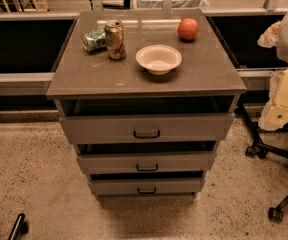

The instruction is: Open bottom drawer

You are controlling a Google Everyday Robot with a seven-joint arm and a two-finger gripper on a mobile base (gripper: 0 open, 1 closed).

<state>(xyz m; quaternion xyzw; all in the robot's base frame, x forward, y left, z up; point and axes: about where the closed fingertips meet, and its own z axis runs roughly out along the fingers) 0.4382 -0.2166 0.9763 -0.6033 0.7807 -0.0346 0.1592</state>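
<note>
The bottom drawer point(146, 186) is the lowest and narrowest of three grey-brown fronts on the cabinet. Its small dark pull handle point(147, 190) is at its centre. A dark gap shows above its front, and none of its inside is visible. The middle drawer point(146, 163) and the top drawer point(146, 128) sit above it, each with its own dark handle. My gripper is in view. Its white and cream body shows at the right edge, to the right of the drawers.
On the cabinet top point(94, 74) stand a gold can point(115, 39), a crushed green can point(94, 40), a white bowl point(158, 59) and a red-orange fruit point(187, 29). Black chair legs with casters point(274, 213) stand at the right, another caster point(18, 226) at the bottom left.
</note>
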